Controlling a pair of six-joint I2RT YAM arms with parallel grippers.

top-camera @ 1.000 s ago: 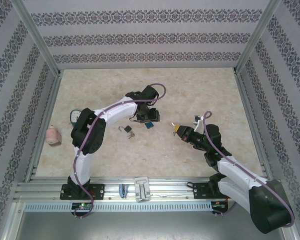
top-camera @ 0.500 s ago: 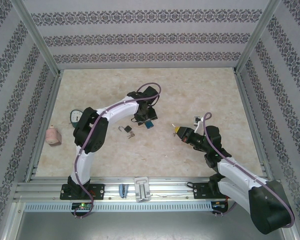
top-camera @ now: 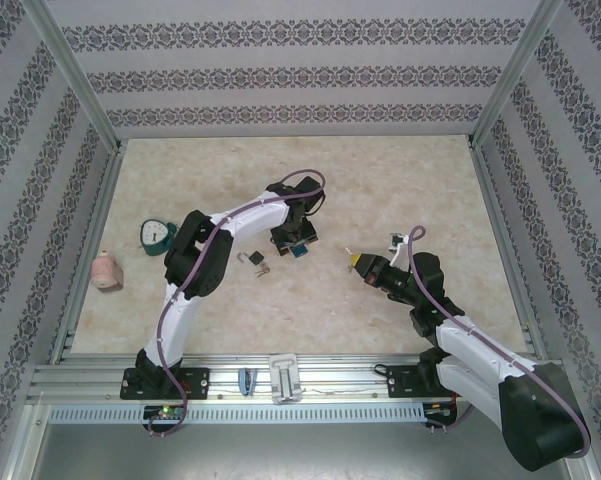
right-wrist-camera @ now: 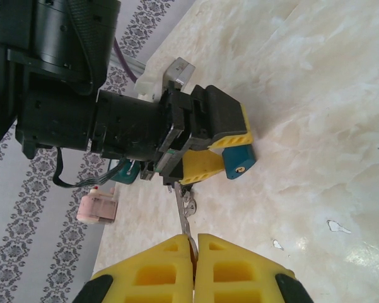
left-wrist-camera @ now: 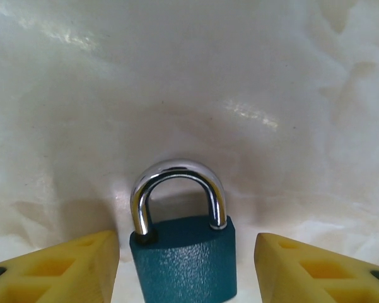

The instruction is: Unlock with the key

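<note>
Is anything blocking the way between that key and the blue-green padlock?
Nothing visible. Bare table lies between the key in the right gripper and the teal padlock; the left gripper flanks its sides only.

A: Can the right gripper [top-camera: 352,258] reach the teal padlock [left-wrist-camera: 183,268]?
B: Bare table [top-camera: 325,290] lies between them, and the keyhole end [right-wrist-camera: 241,166] faces it uncovered.
A: What crowds it?
B: The left gripper [left-wrist-camera: 186,252] straddles it. Its fingers [left-wrist-camera: 57,268] leave a gap on each side, and its body sits close above. A small padlock [top-camera: 255,262] lies near, to the left.
</note>
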